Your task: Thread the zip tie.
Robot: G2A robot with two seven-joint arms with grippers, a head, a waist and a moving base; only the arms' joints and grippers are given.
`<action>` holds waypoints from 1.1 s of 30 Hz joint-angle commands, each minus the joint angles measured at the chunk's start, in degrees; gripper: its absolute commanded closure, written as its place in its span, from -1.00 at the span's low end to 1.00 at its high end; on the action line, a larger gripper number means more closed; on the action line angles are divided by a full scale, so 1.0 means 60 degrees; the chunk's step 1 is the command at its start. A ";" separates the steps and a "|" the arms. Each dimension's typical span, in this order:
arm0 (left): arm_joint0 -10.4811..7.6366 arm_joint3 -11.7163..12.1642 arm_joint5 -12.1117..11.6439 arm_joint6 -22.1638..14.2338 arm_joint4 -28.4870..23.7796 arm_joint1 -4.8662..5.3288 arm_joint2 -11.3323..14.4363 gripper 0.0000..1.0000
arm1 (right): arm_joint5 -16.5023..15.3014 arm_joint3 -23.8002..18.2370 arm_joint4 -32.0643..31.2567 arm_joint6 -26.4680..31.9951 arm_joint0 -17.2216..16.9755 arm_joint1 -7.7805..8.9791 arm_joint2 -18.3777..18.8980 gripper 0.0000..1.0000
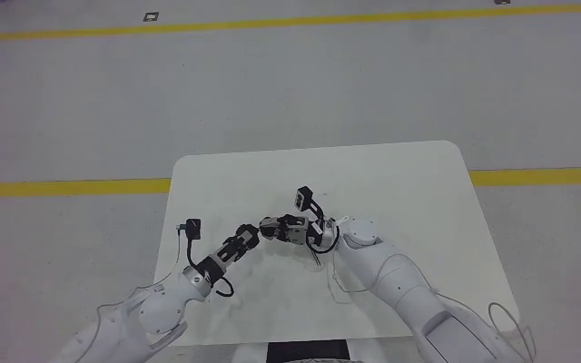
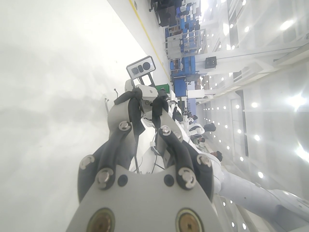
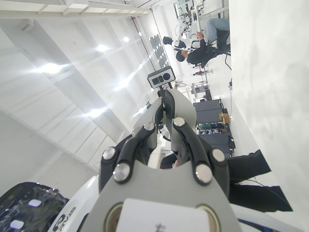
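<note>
Right jaws and left jaws tip to tip over the white table [image 1: 399,181], right seemingly pressed together, left unclear.

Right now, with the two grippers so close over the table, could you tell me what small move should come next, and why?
Probably close the left gripper on the zip tie where it is, then open the right gripper to let go. Their tips nearly meet above the table, the left's jaws stand apart and the right's look shut, but the zip tie is too thin to make out.
</note>
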 commanded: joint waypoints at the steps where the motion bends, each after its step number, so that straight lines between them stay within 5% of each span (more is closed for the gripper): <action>1: 0.0019 0.0034 0.0000 -0.0057 0.0004 -0.0038 -0.0039 0.78 | 0.0009 0.0015 -0.0002 -0.0006 0.0008 -0.0004 -0.0004 1.00; 9: 0.0109 0.0218 0.0000 -0.0254 0.0041 -0.0189 -0.0217 1.00 | -0.0050 0.0033 -0.0004 -0.0034 0.0016 -0.0015 0.0004 1.00; 16: 0.0248 0.0292 0.0000 -0.0297 0.0082 -0.0295 -0.0397 1.00 | -0.0170 -0.0004 -0.0080 0.0015 0.0003 -0.0017 -0.0011 1.00; 17: 0.0270 0.0300 0.0000 -0.0310 0.0083 -0.0306 -0.0424 1.00 | -0.0165 0.0000 -0.0096 0.0042 -0.0002 -0.0015 -0.0017 0.88; 19: 0.0318 0.0305 0.0000 -0.0347 0.0097 -0.0324 -0.0488 1.00 | -0.0142 0.0023 -0.0132 0.0037 -0.0009 -0.0011 -0.0022 -1.00; 25: 0.0525 0.0292 0.0000 -0.0769 0.0151 -0.0330 -0.0848 1.00 | -0.0218 0.0124 -0.0134 -0.0028 -0.0018 0.0045 0.0126 -1.00; 33: 0.0955 0.0039 0.0000 -0.2329 -0.0274 -0.0261 -0.1805 1.00 | -0.0376 0.0124 -0.0424 0.0170 0.0100 0.0252 0.0494 -1.00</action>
